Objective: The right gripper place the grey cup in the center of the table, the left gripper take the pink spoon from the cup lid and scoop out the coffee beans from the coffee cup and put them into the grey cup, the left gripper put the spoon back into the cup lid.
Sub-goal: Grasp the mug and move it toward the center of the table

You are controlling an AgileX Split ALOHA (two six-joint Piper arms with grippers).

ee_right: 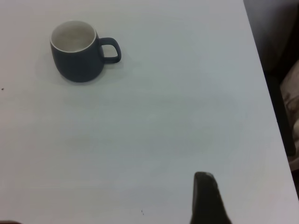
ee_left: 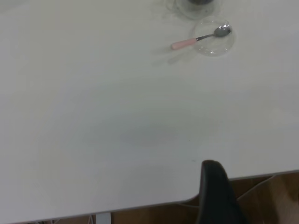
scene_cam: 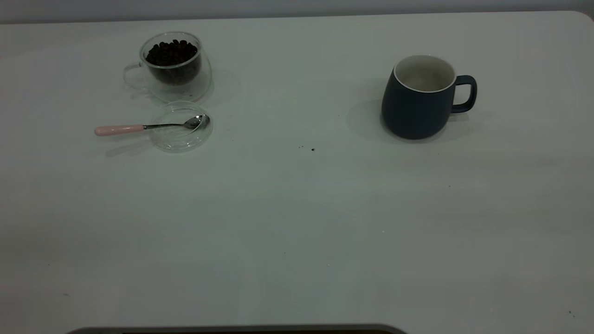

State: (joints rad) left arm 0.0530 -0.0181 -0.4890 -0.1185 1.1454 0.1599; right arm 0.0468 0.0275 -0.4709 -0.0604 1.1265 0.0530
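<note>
The grey cup [scene_cam: 415, 104], dark with a white inside and its handle pointing right, stands upright at the right of the table; it also shows in the right wrist view [ee_right: 78, 53]. The glass coffee cup [scene_cam: 174, 65] holds coffee beans at the far left. In front of it lies the clear cup lid [scene_cam: 182, 134], also in the left wrist view [ee_left: 216, 43]. The pink-handled spoon [scene_cam: 148, 126] rests with its bowl in the lid and its handle pointing left; it also shows in the left wrist view [ee_left: 198, 39]. My left gripper [ee_left: 215, 196] is far from them, at the near table edge. My right gripper [ee_right: 205, 200] is far from the grey cup.
A few dark specks [scene_cam: 312, 149] lie near the middle of the white table [scene_cam: 297, 222]. The table's right edge shows in the right wrist view [ee_right: 266, 93]. Neither arm appears in the exterior view.
</note>
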